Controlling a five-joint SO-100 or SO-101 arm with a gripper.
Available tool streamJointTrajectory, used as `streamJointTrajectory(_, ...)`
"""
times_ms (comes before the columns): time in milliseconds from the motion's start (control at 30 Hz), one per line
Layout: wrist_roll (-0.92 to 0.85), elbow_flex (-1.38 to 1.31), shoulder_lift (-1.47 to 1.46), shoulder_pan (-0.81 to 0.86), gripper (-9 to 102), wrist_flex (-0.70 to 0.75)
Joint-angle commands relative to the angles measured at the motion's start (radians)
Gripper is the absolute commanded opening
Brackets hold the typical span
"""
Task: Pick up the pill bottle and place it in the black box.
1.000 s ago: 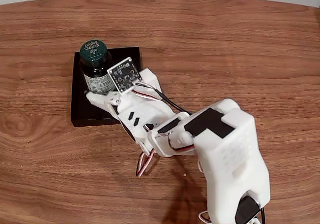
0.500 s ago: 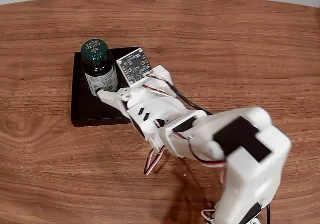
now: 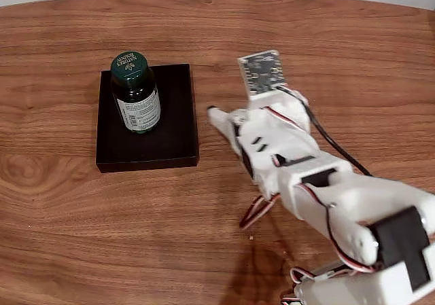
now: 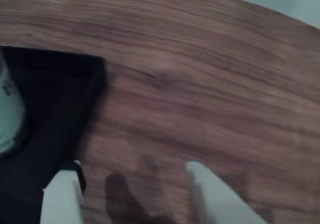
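Note:
The pill bottle [image 3: 134, 92], amber with a dark green cap and a white label, stands upright in the black box [image 3: 173, 125], toward its left half in the fixed view. My gripper [image 3: 224, 116] hangs over bare table just right of the box, apart from the bottle. In the wrist view the gripper [image 4: 129, 170] is open, with only wood grain between its two white fingers [image 4: 62, 194]. The black box [image 4: 50, 109] lies at that view's left, and a pale sliver of the pill bottle [image 4: 7, 116] shows at the left edge.
A brown wooden table [image 3: 306, 40] spreads out on all sides of the box. My white arm [image 3: 340, 203] with its red and black wires crosses the lower right of the fixed view. A pale wall strip runs along the table's far edge.
My gripper has let go of the bottle and swung right and away from the box. The bottle stays standing in the box.

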Motion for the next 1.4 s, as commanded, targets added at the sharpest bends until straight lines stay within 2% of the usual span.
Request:
streamJointTrajectory(0,-0.009,0.052,0.149,0.035,21,0.003)
streamJointTrajectory(300,-0.017,0.249,0.377,0.074,20,0.089)
streamJointTrajectory(567,-0.020,0.337,0.657,0.135,18,0.341)
streamJointTrajectory(967,-0.052,0.377,0.839,0.192,17,0.541)
streamJointTrajectory(1367,-0.063,0.390,1.115,0.198,7,1.078)
